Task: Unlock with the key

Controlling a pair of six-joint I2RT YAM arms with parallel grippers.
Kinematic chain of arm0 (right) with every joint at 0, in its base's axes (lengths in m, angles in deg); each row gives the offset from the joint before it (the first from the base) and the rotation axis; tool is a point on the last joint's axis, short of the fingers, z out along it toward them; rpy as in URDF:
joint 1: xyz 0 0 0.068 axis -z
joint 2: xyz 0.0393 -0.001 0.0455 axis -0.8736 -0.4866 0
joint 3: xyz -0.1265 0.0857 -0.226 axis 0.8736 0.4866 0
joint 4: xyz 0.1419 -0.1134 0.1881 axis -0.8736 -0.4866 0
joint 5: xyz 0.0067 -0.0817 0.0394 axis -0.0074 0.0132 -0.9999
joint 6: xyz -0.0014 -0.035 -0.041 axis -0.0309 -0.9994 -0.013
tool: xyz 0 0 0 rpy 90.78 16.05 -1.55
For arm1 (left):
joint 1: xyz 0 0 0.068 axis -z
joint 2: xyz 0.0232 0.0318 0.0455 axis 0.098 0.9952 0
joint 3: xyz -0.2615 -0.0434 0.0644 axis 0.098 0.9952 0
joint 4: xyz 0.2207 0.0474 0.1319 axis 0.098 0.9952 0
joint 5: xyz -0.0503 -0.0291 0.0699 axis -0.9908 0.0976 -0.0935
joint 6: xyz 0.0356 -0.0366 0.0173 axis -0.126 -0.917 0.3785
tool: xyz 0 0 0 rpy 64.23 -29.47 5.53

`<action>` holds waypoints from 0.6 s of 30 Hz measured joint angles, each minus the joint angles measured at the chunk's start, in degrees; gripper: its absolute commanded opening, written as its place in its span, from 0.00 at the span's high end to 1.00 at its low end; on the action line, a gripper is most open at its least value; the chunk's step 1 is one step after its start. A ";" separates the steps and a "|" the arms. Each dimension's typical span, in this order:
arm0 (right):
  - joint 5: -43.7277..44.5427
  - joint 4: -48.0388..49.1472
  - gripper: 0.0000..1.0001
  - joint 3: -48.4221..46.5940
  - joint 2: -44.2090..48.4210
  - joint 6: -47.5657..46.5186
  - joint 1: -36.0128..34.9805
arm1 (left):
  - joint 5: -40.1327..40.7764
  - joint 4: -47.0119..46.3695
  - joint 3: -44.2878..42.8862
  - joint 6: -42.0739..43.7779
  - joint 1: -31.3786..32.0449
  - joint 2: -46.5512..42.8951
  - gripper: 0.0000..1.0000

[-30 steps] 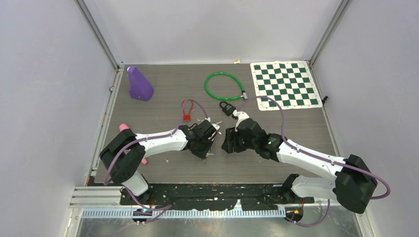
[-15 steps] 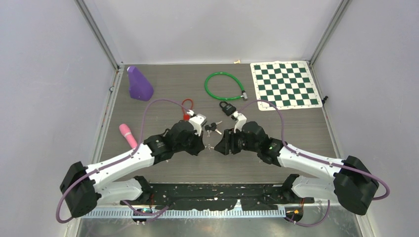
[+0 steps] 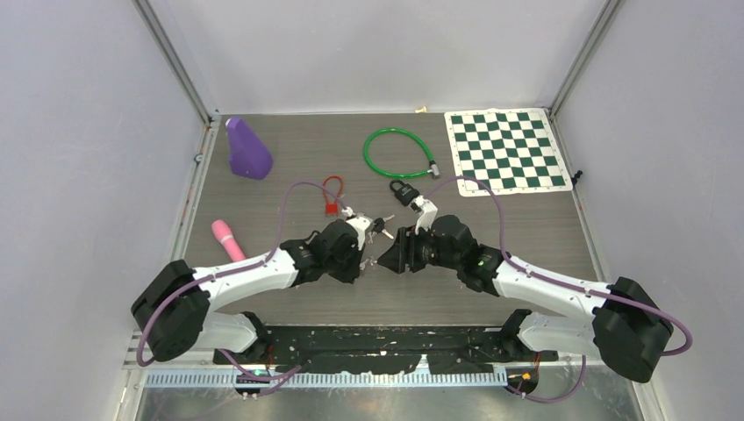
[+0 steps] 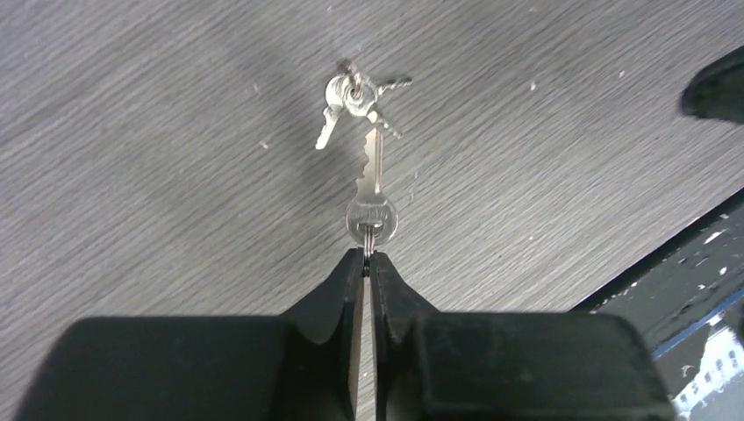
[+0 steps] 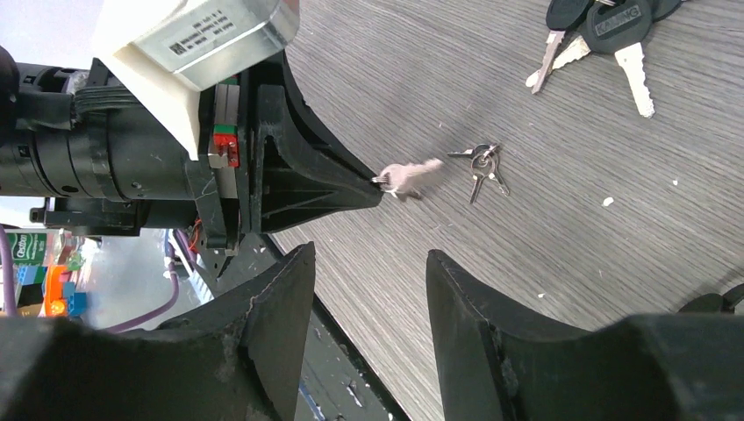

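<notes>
- The left gripper (image 4: pixel 368 256) is pinching the thin ring on a small silver key (image 4: pixel 372 216), its fingers pressed almost together. The blade is pointing straight out from the fingertips over the grey wood-grain table (image 4: pixel 132 132).
- A bunch of smaller silver keys (image 4: pixel 351 92) is lying just beyond the blade tip.
- The right gripper (image 5: pixel 370 256) is facing the left one with fingers spread wide, gripping nothing. The held key is sitting just ahead of its gap.
- A bunch of black-headed keys (image 5: pixel 614 22) is lying farther ahead of the right gripper.
- A black padlock (image 3: pixel 402 192) is lying just beyond the right gripper's wrist.
</notes>
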 measured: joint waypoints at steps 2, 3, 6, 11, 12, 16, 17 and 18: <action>0.15 -0.66 0.44 0.00 0.13 -0.17 0.00 | 0.15 1.57 0.00 -0.07 0.00 -0.02 0.66; 0.22 -1.05 0.44 0.00 0.15 -0.37 0.00 | 0.13 2.80 0.07 -0.07 0.00 -0.02 0.57; 0.57 -3.19 0.44 -0.33 0.11 -1.55 -0.07 | 0.09 6.10 1.05 -0.72 0.02 -1.07 0.42; 1.66 -7.96 0.44 -3.54 -1.90 -4.00 -1.62 | 0.15 11.37 3.54 -2.27 0.02 -7.65 0.20; 1.95 -8.74 0.44 -4.46 -2.67 -4.42 -2.10 | 0.44 12.57 3.63 -2.60 0.02 -9.11 0.19; 3.37 -11.91 0.44 -8.13 -6.21 -5.99 -4.04 | 2.75 15.56 3.63 -4.13 -0.31 -14.19 0.17; 3.82 -12.85 0.44 -9.29 -7.45 -6.43 -4.55 | 3.26 16.11 3.63 -4.46 -0.70 -15.28 0.16; 4.35 -13.84 0.45 -10.58 -8.79 -6.97 -5.05 | 3.63 16.44 3.63 -4.81 -0.90 -16.22 0.15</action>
